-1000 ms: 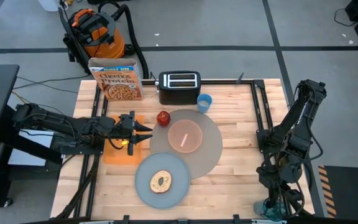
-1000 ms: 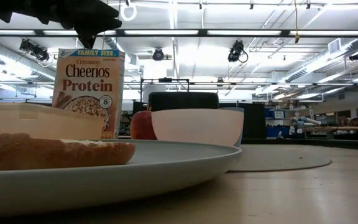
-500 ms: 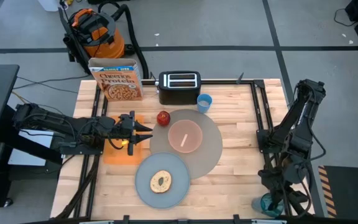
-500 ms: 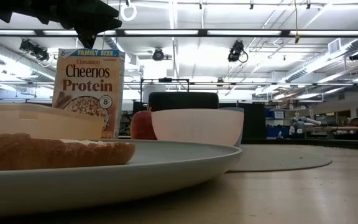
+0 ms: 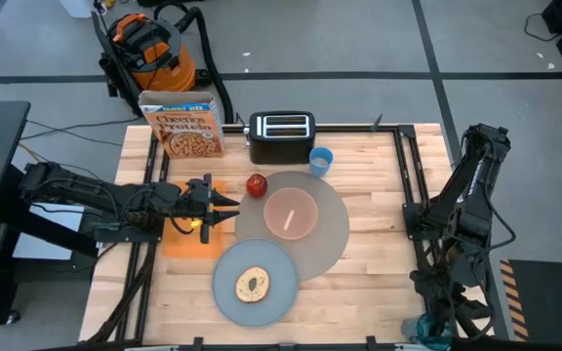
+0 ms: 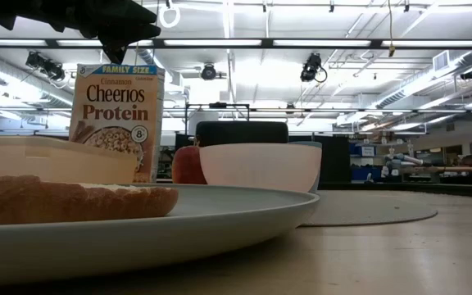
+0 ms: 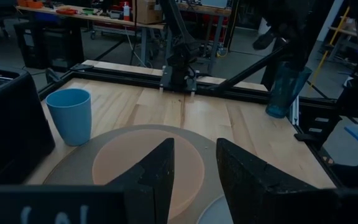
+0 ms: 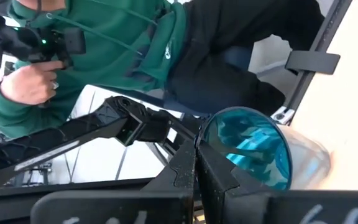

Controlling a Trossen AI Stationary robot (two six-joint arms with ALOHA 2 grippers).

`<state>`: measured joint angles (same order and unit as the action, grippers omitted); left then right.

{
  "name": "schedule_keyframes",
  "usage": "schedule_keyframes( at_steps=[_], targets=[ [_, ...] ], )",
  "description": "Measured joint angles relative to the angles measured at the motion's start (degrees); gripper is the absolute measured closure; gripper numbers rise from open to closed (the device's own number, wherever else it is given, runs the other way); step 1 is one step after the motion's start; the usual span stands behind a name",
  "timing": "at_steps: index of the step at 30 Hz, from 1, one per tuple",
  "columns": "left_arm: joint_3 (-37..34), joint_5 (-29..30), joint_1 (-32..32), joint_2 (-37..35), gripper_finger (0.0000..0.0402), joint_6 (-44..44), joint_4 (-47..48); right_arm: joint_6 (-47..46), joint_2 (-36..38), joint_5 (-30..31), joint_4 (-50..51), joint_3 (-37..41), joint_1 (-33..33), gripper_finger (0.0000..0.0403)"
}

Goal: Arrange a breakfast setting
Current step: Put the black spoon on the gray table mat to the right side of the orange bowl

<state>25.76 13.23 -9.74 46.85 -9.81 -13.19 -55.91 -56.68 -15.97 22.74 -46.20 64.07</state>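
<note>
Against the earlier high view, only the right arm has shifted: its right end effector (image 5: 435, 330) now sits slightly higher at the tabletop's (image 5: 379, 263) 5 o'clock corner, fingers pressed together in the wrist view, above a translucent teal tumbler (image 8: 248, 147), with a person's green sleeve (image 8: 98, 37) beyond. The left end effector (image 5: 224, 208) stays where it was, over an orange mat (image 5: 179, 239) at 9 o'clock, its dark fingers (image 7: 157, 174) slightly spread and holding nothing. The setting is unchanged. A large round grey placemat (image 5: 330, 234) lies flat at the centre of the pale wooden planks; on it sits the translucent pink bowl (image 5: 290, 212), shallow and smooth, with only a streak of reflected light inside. A matte blue-grey plate (image 5: 232, 292) overlaps the placemat's 7 o'clock edge and carries the ring-shaped bagel (image 5: 253, 285). The glossy red-yellow apple (image 5: 256, 184) rests at the placemat's 10 o'clock rim, and the small blue cup (image 5: 321, 161) stands upright at 12 o'clock. A black toaster (image 5: 281, 136) and a cardboard cereal box (image 5: 185, 125) line the far edge.
</note>
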Motion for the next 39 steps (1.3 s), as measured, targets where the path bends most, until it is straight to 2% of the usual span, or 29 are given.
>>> schedule_keyframes(
  at_steps=[20,34,39],
  targets=[
    [0.0,0.0,0.0,0.0,0.0273,0.1,0.7,0.1,9.5,0.9,7.4,-5.6,0.0,0.0391],
    [0.0,0.0,0.0,0.0,0.0273,1.9,1.2,-0.5,19.5,1.0,7.4,-5.6,-0.1,0.0391],
    [0.0,0.0,0.0,0.0,0.0273,1.5,1.2,0.1,21.9,2.8,6.1,-5.6,-0.6,0.0391]
  ],
)
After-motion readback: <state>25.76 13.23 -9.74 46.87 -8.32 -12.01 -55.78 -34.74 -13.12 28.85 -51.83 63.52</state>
